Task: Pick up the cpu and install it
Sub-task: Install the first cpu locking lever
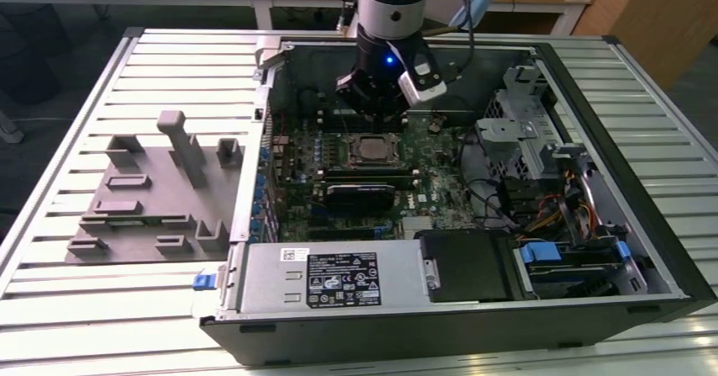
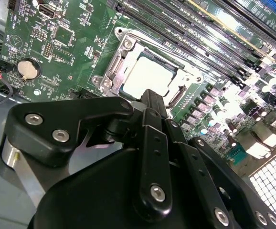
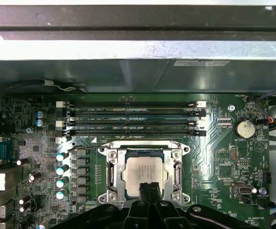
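Cpu [image 1: 368,150] sat in socket [image 3: 110,168]: likely light, stiff, fragile; you would have held opposite edges. Fingers [image 3: 144,192] were together, empty; gripper [image 1: 377,119] at cpu's 12 o'clock, exterior view.

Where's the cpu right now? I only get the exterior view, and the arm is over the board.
Observer: In both wrist views the cpu lies flat in the socket, metal top up and framed on all sides.
Operator: Is the gripper holding anything?
Observer: No. In both wrist views the gripper is shut with nothing between its fingertips, just over the cpu's edge.
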Available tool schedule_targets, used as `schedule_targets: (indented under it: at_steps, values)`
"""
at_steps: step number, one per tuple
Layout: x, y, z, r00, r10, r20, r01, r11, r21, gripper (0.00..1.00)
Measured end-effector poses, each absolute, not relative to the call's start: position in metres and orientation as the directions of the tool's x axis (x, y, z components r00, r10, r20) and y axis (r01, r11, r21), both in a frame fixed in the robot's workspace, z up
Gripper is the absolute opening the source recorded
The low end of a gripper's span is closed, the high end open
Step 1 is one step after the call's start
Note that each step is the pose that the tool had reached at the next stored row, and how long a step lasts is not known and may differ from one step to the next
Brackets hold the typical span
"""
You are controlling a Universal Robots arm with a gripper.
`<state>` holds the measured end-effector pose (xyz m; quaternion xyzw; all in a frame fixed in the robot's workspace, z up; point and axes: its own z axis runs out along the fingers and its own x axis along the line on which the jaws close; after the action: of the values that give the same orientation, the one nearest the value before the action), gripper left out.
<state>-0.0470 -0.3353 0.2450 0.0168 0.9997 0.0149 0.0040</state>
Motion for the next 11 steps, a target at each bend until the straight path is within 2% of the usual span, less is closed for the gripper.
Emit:
schedule_targets:
  at_steps: [11]
  values:
    - [-0.074, -0.335, 0.245, -0.999, 0.034, -0.008, 0.033, 0.999, 0.030, 0.11]
